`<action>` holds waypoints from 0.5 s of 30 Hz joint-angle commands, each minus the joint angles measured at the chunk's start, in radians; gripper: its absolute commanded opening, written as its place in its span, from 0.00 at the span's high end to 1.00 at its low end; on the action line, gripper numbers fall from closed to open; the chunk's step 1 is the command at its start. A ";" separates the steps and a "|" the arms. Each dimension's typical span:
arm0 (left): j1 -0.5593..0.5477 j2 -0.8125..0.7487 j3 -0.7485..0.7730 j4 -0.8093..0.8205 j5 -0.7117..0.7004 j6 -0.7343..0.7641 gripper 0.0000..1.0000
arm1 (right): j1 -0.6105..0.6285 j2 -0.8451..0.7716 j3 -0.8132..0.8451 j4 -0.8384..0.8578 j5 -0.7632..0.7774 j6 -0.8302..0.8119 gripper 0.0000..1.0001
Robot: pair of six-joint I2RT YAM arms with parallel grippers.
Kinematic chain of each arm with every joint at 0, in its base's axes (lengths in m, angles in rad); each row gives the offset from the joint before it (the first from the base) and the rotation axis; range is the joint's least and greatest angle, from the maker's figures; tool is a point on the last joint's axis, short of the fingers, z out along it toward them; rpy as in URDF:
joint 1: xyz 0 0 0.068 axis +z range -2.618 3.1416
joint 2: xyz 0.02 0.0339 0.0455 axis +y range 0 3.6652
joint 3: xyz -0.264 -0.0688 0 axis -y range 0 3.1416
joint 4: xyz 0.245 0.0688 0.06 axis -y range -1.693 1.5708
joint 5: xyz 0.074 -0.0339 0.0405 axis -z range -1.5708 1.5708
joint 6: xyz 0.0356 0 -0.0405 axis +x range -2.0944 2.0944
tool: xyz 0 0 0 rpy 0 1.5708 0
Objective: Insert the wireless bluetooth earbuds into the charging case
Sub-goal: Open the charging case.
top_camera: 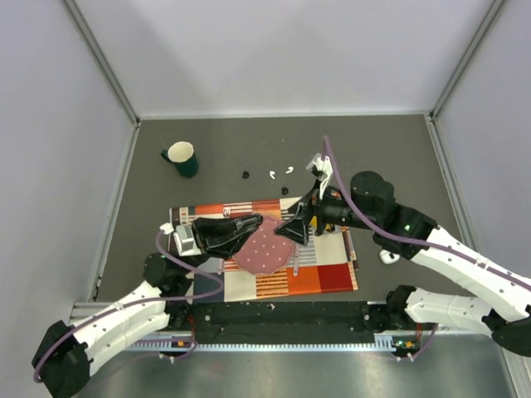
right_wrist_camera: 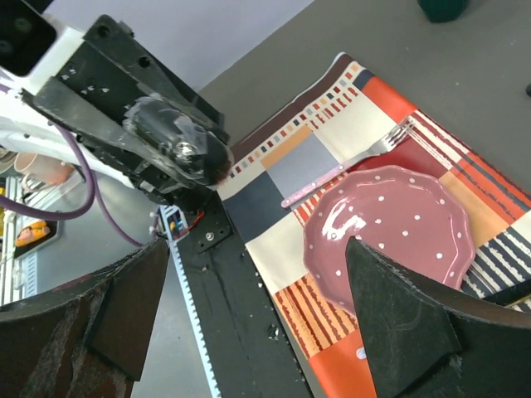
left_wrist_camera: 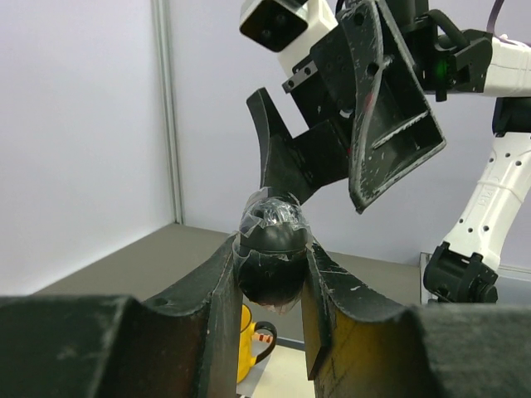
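Two tiny white earbuds lie on the dark table behind the placemat, away from both grippers. A small white object that looks like the charging case sits by the right arm, partly hidden by it. My left gripper is shut on a black oval object wrapped in clear film, held above the mat; the same object shows in the right wrist view. My right gripper stands open and empty, close in front of the left one, over the plate's edge.
A pink dotted plate and a fork lie on a striped placemat. A dark green mug stands at the back left. Tiny black bits lie near the earbuds. A yellow mug shows below the left fingers.
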 commanded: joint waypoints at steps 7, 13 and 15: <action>-0.002 0.075 0.061 0.038 0.074 -0.020 1.00 | 0.014 0.066 0.085 0.070 -0.041 -0.002 0.18; -0.002 0.135 0.081 0.087 0.109 -0.038 1.00 | 0.014 0.095 0.084 0.083 -0.022 0.002 0.21; 0.000 0.152 0.090 0.100 0.123 -0.048 1.00 | 0.014 0.095 0.075 0.089 0.004 0.005 0.22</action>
